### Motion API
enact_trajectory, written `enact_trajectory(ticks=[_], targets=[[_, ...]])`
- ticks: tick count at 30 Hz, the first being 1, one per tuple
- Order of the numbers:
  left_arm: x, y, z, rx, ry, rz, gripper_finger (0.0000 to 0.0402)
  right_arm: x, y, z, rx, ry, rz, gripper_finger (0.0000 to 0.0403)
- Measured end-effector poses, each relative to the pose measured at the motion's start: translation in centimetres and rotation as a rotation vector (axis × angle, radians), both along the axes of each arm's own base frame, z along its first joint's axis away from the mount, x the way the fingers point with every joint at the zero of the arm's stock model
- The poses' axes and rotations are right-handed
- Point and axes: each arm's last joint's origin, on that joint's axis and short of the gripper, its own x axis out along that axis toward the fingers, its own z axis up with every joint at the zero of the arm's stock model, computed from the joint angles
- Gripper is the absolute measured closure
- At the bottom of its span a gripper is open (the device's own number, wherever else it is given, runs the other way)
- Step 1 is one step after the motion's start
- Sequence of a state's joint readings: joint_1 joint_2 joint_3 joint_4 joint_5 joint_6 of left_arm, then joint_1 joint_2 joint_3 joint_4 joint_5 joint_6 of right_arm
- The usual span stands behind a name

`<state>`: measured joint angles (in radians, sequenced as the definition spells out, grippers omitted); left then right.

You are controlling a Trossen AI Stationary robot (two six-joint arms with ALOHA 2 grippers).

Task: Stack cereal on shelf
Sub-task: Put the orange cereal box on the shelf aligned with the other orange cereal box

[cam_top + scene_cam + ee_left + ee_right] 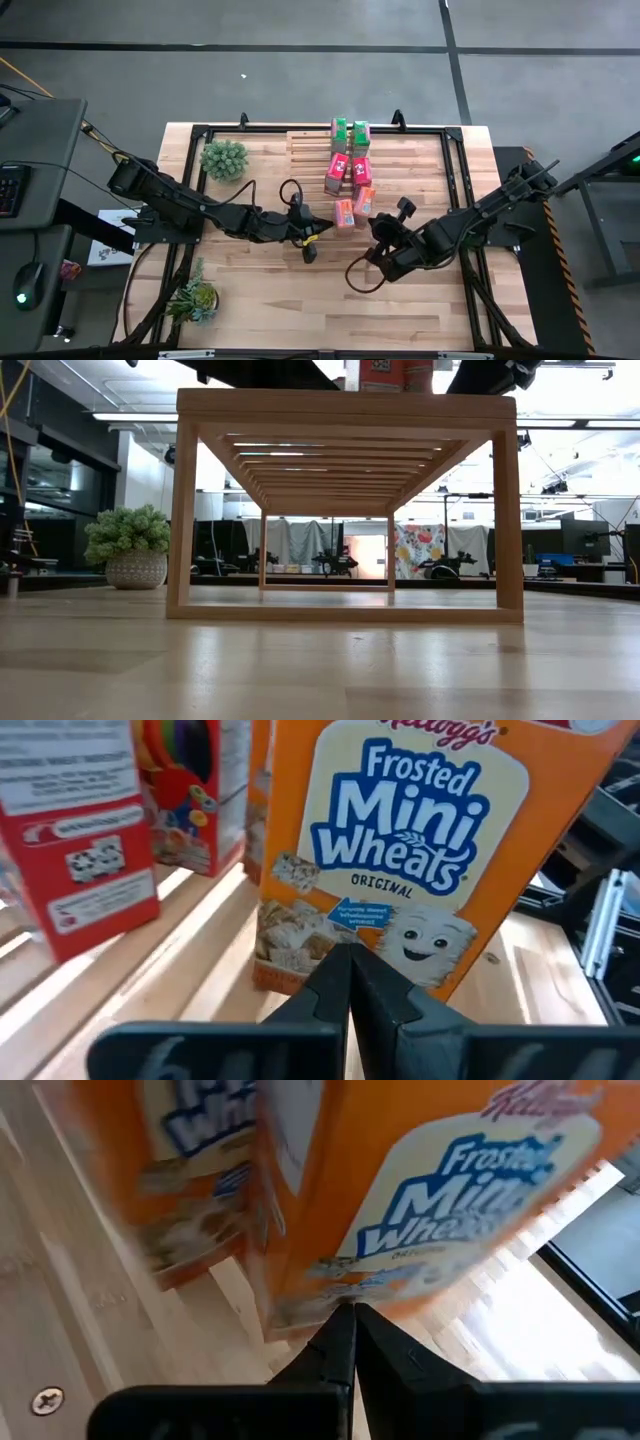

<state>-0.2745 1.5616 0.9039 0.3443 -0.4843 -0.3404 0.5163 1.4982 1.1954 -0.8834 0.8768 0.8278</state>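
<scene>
High view: the shelf [310,145] sits at the far middle of the wooden worktop [300,300], seen from above as pale slats. Six cereal boxes stand on it in three pairs running from far to near: green boxes [350,131], red-pink boxes [347,168], orange boxes [354,208]. The left tool [309,243] hangs just beside the near orange pair, on their left, clenched on nothing. The right tool [381,238] sits just right of the same pair, likewise clenched and empty. One potted plant [224,158] stands left of the shelf, another plant [194,297] near the worktop's near-left edge. Low view: the shelf [345,405] fills the frame as a wooden rack, box bottoms just visible on its top; a potted plant [130,547] at left. Left wrist view: the left tool's fingers [335,990] pressed together, close before an orange Frosted Mini Wheats box [420,850], red box [80,830] alongside. Right wrist view: fingers [345,1345] pressed together at the base of an orange box [470,1180] on the slats.
</scene>
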Motion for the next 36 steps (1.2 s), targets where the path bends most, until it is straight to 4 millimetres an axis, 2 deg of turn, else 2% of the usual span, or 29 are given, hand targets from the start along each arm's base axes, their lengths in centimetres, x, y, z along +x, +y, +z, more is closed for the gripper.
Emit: enact_trajectory(ticks=[8, 15, 19, 23, 27, 31, 36], targets=[[0.1, 0.5, 0.0, 0.047, 0.004, 0.026, 0.0401, -0.1, 0.0, -0.1, 0.003, 0.037, 0.025, 0.0403], [0.3, 1.6, -0.1, 0.078, 0.025, 0.05, 0.0401, -0.5, 0.3, 0.0, 0.105, 0.135, 0.137, 0.0403], [0.3, 1.5, -0.1, 0.087, 0.027, 0.044, 0.0401, -1.2, 0.9, 0.6, 0.167, 0.146, 0.205, 0.0403], [0.3, 1.5, 0.1, 0.091, 0.012, 0.049, 0.0401, -1.3, 2.4, 1.1, 0.173, 0.086, 0.295, 0.0403], [0.4, 1.8, 0.3, 0.095, -0.006, 0.083, 0.0401, -0.3, 3.7, 1.7, 0.156, -0.05, 0.356, 0.0403], [0.4, 1.9, 0.3, 0.098, -0.006, 0.091, 0.0401, 1.3, 4.1, 2.1, 0.113, -0.206, 0.314, 0.0403], [0.4, 1.9, 0.3, 0.118, 0.0, 0.083, 0.0401, 3.3, 4.2, 1.3, 0.05, -0.268, 0.273, 0.0403]])
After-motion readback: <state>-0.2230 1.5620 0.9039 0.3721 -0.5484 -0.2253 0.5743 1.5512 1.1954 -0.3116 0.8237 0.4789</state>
